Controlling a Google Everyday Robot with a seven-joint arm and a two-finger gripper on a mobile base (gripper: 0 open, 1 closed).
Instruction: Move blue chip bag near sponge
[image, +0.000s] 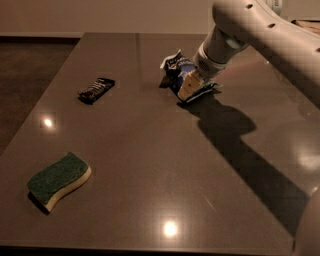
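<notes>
The blue chip bag (174, 65) lies crumpled on the dark table (165, 165), far and right of centre. My gripper (189, 86) comes down from the upper right on the white arm (260, 30) and rests on the bag's right side. The sponge (58, 179), green on top with a pale yellow base, lies at the near left of the table, well away from the bag and the gripper.
A small black wrapped bar (96, 89) lies at the far left of the table, left of the bag. The arm casts a broad shadow (250, 150) across the table's right side. The table's left edge borders dark floor (25, 75).
</notes>
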